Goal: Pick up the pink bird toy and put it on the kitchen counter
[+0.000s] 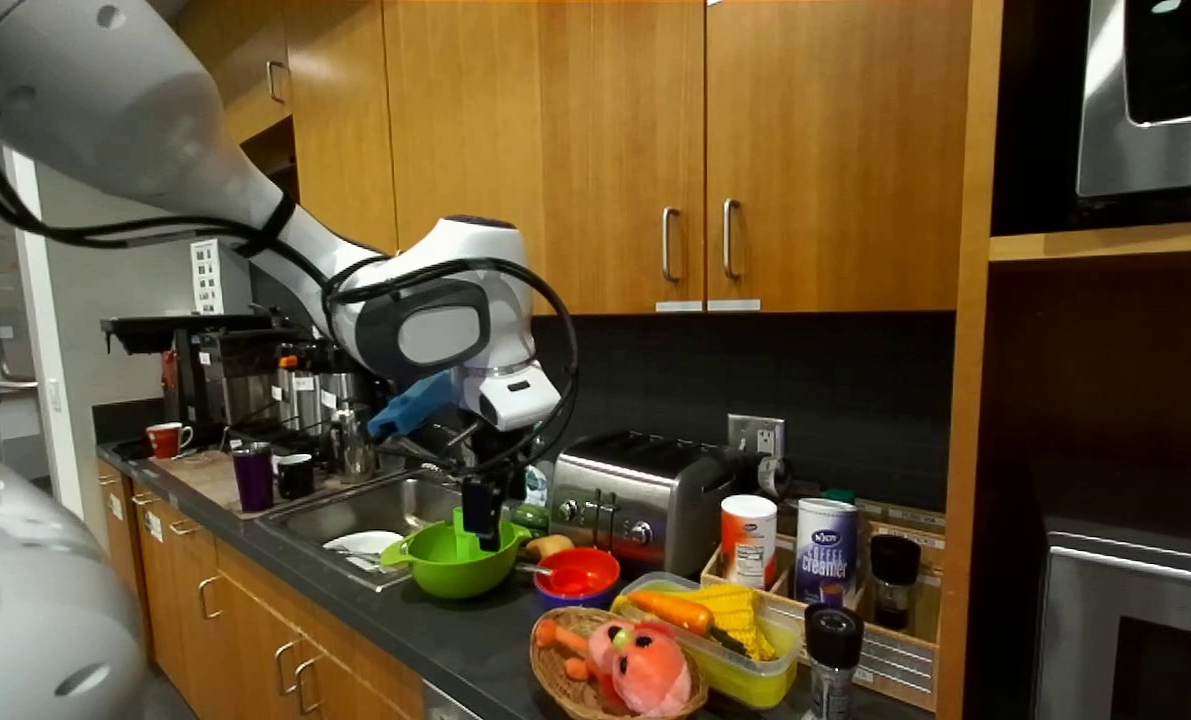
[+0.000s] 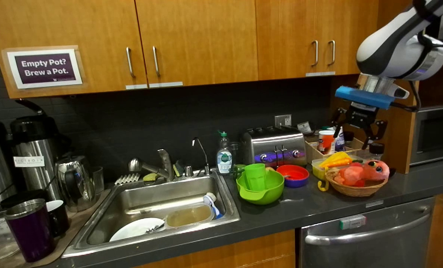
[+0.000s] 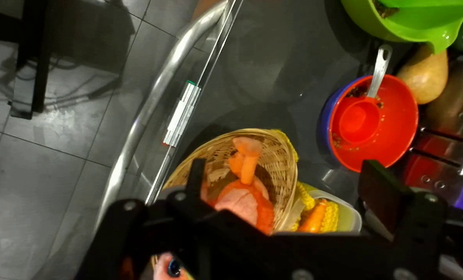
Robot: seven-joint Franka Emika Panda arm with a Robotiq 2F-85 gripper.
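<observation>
Inside the basket [image 2: 357, 190], the pink bird toy [image 2: 359, 173] looks soft, light. Our pincer [image 2: 350, 140] gapes; we'd clasp its plump body.

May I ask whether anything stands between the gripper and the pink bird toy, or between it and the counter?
Nothing visible stands between the open gripper and the pink bird toy. It lies in the woven basket, whose wall stands between it and the kitchen counter.
</observation>
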